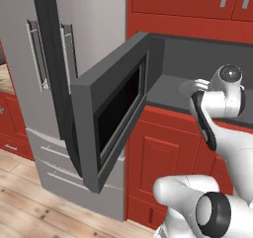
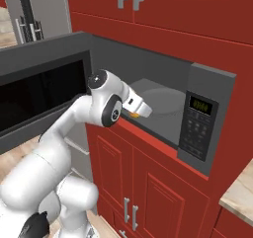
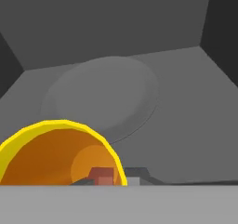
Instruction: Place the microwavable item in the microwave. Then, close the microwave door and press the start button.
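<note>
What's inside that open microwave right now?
A round turntable on the floor of the microwave, and the gripper reaching in with the yellow cup. The cup's bottom is hidden below the hand view's edge.

We see our pincer (image 2: 144, 109) at the microwave (image 2: 207, 118) mouth, turntable (image 2: 158, 101) just beyond, yellow cup (image 2: 134, 115) beneath it.

Grey microwave (image 2: 210, 91) floor, round turntable (image 3: 104, 97) lying flat on it
</note>
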You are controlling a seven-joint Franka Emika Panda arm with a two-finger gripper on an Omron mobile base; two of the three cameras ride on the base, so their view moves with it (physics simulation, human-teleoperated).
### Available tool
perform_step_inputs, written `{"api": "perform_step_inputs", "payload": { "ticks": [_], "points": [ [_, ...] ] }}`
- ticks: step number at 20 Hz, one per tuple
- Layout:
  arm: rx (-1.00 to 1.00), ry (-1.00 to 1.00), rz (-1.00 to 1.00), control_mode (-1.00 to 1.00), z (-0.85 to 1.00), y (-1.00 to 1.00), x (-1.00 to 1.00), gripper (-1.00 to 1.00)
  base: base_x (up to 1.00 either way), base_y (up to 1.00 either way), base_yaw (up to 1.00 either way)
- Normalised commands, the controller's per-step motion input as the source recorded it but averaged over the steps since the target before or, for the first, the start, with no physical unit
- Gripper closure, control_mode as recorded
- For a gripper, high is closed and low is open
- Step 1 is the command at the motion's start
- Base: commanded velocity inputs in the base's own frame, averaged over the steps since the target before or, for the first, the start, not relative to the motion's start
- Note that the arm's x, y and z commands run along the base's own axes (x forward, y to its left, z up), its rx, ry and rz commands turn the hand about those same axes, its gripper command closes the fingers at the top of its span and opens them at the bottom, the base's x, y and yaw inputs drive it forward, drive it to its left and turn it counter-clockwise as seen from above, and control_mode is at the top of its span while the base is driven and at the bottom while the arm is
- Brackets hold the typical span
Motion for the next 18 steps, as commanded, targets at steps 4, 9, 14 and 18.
{"api": "perform_step_inputs", "payload": {
  "ticks": [4,9,14,18],
  "points": [
    [0.06,0.00,0.00,-1.00,-0.04,-0.33,0.62,1.00,0.00,0.00,0.00],
    [0.07,0.00,0.00,-1.00,-0.08,-0.42,0.41,1.00,0.00,0.00,0.00],
    [0.01,0.01,0.00,-1.00,-0.12,-0.18,0.60,1.00,0.00,0.00,0.00],
    [0.00,0.04,-0.01,-1.00,-0.33,-0.13,0.59,1.00,0.00,0.00,0.00]
  ]
}}
